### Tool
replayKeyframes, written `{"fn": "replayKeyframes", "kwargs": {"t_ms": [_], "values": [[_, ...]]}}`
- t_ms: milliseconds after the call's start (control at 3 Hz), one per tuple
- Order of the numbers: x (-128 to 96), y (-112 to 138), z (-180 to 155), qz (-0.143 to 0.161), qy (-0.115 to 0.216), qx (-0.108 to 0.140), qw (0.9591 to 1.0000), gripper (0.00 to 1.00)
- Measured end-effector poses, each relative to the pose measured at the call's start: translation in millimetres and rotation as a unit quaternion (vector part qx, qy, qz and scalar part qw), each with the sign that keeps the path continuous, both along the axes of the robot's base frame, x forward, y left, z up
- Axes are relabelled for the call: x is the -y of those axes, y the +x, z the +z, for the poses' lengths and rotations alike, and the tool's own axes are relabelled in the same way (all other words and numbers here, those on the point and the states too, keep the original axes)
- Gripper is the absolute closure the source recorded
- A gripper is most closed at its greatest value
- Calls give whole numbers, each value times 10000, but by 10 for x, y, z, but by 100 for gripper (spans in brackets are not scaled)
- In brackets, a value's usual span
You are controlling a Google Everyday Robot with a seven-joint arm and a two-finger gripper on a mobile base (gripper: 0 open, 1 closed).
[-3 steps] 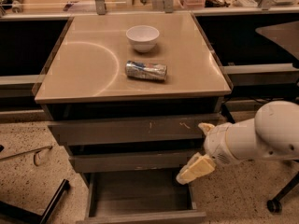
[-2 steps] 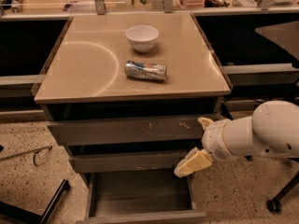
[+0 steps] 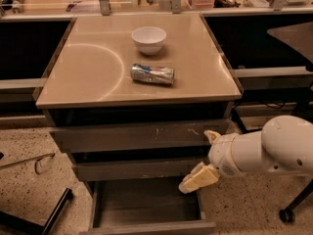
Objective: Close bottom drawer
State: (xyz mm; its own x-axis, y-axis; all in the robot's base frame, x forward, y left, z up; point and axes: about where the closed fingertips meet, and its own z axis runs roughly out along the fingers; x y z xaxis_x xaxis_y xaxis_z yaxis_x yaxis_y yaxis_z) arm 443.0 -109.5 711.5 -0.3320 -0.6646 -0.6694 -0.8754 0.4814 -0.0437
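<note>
Gripper (image 3: 194, 161) edges left, fingers spread, empty, over the open bottom drawer (image 3: 146, 227). Reach its front panel, push centred.

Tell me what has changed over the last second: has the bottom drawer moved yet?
Not yet. The gripper has edged slightly left, above the right side of the drawer. The drawer is pulled out as far as before. The bowl and the can have not moved.
</note>
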Motion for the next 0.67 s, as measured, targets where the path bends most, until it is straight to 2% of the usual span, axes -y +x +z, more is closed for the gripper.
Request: {"fn": "replayKeyframes", "kwargs": {"t_ms": [333,667], "values": [[-244,-250,-470,-77,506,-105,9986,0],[-510,-508,-1074,-326,1004,-266,9941,0]]}}
